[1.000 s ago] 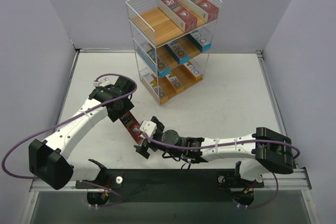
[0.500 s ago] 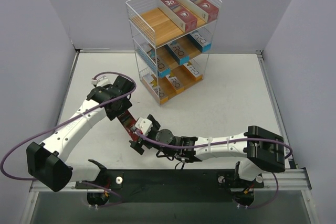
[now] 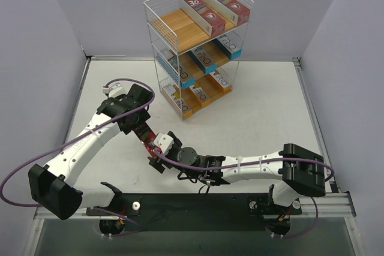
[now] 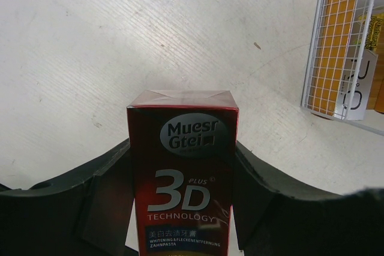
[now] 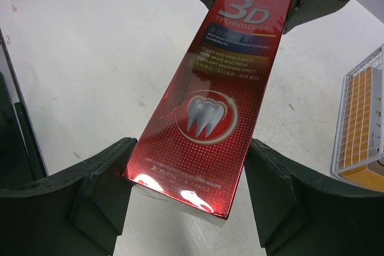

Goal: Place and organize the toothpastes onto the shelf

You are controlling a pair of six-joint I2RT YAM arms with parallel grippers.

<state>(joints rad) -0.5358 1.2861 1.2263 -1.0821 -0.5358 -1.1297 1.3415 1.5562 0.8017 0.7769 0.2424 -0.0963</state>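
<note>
Left gripper (image 4: 182, 151) is pinching the far end of the red 3D carton (image 5: 210, 106), its long axis running near-right into the right gripper (image 5: 189, 175), jaws spread either side, with the shelf (image 3: 198, 46) well off far-right.

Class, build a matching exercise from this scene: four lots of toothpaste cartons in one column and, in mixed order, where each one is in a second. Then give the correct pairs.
Column one
1. pair of red cartons
2. blue-and-white cartons
3. orange-and-white cartons
4. single red 3D carton

Column two
a. bottom tier of the shelf
b. gripped in the left claw, off the shelf
c. top tier
d. middle tier

Pairs: 1-c, 2-d, 3-a, 4-b
</note>
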